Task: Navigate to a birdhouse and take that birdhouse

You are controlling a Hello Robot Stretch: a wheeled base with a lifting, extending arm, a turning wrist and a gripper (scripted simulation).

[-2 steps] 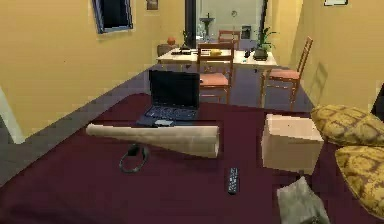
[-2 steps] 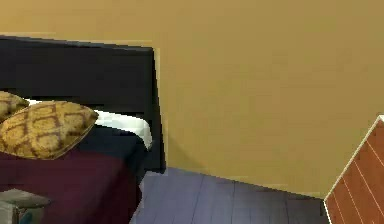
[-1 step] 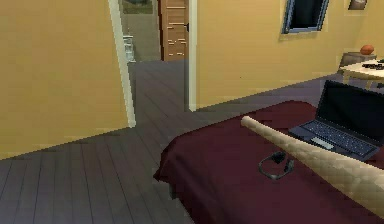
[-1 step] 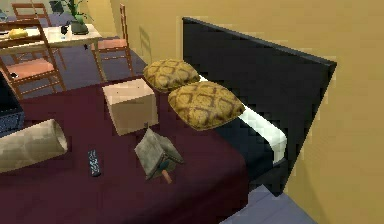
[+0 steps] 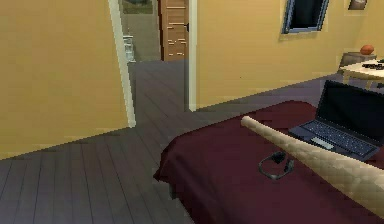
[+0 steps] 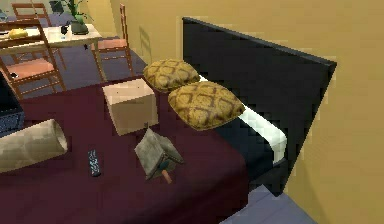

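- The bed [image 6: 215,175], under a dark red cover, carries everything that matters here. The robot looks to be alongside it, so the driving seems nearly done and the step in hand is lining up for the reach.
- A long pale bat [image 6: 30,145] lies across the cover at the arm side view's left. It is apart from the target, but a sweep from that side would likely catch it, so come straight out.
- A cardboard box [image 6: 130,105] sits just beyond the target, nearer the pillows [image 6: 205,105]. Stop the extension short of it; overshooting would probably shove the box.
- The birdhouse [image 6: 157,155], a small grey-brown thing with a pitched roof, lies tilted on the cover near the bed's near edge, a little left of the arm side view's middle. A small nudge forward of the base should bring the arm's line onto it. Lift above cover height first, then extend and lower onto the roof.
- A dark remote [image 6: 94,162] lies beside the birdhouse, to its left and apart from it; leave it alone.
- I cannot tell the tool's state, apart or together.
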